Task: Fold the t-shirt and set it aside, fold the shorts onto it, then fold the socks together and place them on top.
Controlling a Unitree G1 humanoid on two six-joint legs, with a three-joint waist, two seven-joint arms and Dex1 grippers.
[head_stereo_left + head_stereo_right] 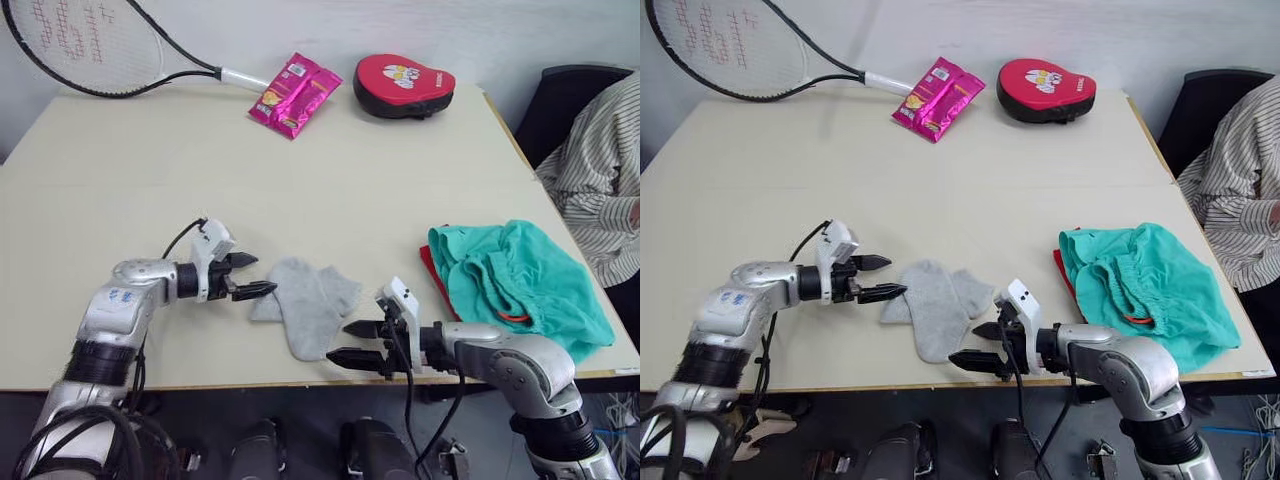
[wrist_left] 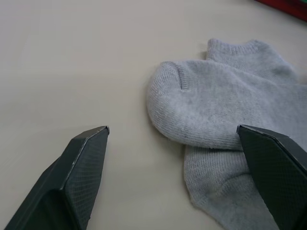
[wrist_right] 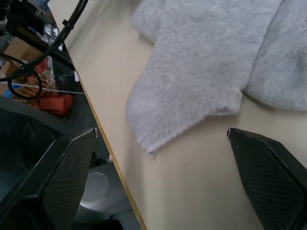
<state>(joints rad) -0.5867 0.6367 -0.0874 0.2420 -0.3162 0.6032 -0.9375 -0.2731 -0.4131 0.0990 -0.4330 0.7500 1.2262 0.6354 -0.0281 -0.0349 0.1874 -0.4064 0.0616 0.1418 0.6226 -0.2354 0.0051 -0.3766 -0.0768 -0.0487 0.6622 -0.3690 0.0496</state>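
Socks lie overlapped between the two wide-open grippers, touching the left gripper and just beside the right gripper; a shallow pinch could lift only one.

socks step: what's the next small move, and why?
Probably ease the left tool forward and close on the near edge of the socks. They lie overlapped, not yet folded, between both open tools, and the shorts already sit on the red t-shirt.
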